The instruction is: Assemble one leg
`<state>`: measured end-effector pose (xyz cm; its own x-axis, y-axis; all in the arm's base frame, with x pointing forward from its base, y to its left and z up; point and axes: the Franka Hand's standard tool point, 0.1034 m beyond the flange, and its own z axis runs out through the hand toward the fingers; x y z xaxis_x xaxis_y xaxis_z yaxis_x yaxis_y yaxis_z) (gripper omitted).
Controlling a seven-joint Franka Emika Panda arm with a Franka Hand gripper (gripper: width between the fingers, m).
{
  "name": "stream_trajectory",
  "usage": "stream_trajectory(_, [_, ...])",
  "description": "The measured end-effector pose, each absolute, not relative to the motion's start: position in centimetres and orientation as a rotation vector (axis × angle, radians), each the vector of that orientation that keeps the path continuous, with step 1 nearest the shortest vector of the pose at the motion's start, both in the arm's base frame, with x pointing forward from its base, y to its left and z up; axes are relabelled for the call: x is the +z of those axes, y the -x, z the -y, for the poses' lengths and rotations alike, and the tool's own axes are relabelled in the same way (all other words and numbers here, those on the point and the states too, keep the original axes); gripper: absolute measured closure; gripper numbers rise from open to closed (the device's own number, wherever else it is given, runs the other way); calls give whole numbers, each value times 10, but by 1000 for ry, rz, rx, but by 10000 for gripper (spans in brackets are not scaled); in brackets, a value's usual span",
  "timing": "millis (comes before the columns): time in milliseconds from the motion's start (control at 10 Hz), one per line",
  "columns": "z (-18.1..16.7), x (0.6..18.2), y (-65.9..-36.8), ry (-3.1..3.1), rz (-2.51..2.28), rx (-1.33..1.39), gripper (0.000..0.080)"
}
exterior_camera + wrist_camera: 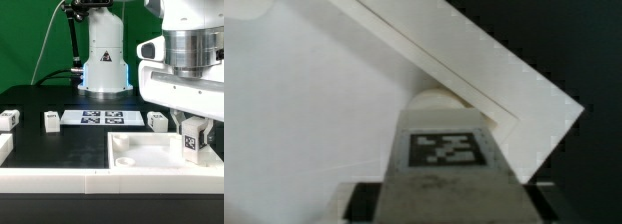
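your claw [193,137] is pinched on the leg [194,144] — the jaws press its two flanks, and the tagged face looks toward the exterior camera. the leg stands upright in the large white panel's corner hole, close to the panel's side at the exterior view's right. in the wrist view the claw [441,200] holds the leg [445,150] by its near part. the post's rounded far end points at the panel [295,120] just inside the raised rim, near a corner. neither view shows how deep that end already sits in the hole.

the spare legs [52,120] stand well apart from this on the black table [50,150], either side of the marker board [100,117], untouched.

by my reading you are in the screwing step: the leg is already set in its corner hole and is being turned in. the corner hole it has entered is hidden behind the post itself, so you have no direct check on alignment. the next move calls for opening the claw, turning it and gripping the leg again to screw it further in. it probably still needs turning home — keep the pinch firm enough that the leg does not slip.
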<state>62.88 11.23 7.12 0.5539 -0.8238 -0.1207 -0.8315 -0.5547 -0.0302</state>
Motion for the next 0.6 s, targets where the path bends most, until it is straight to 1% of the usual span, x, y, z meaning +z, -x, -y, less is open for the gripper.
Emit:
stream_trajectory(200, [-113,71,-628,2523,-1733,161,509])
stream_trajectory(500, [-115,71,-628,2328,-2003,175,509])
stream_trajectory(600, [-115,71,-628,2345,-1982,174,452])
